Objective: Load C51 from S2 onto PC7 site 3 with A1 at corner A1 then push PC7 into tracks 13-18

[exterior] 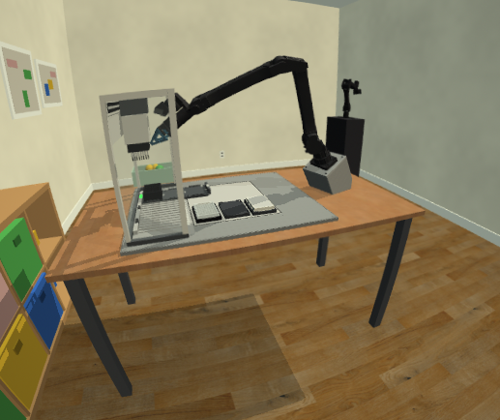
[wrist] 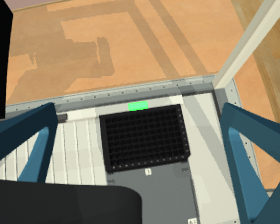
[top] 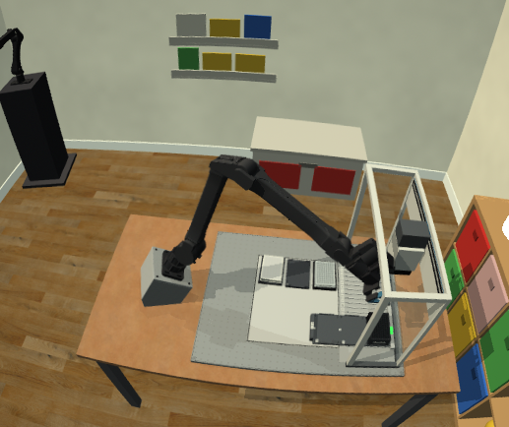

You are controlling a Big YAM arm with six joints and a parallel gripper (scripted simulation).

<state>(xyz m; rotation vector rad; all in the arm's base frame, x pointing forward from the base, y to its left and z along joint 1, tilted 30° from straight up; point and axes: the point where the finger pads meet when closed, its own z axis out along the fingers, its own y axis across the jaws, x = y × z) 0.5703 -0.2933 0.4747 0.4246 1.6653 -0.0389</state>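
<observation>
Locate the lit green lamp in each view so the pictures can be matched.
Top: the green lamp is at lower right, inside the white frame, at the right end of the black block.
Exterior: at left, inside the frame, left of the block.
Wrist: upper centre, just beyond the block.
Shared landmark: the black block next to the lamp.
</observation>
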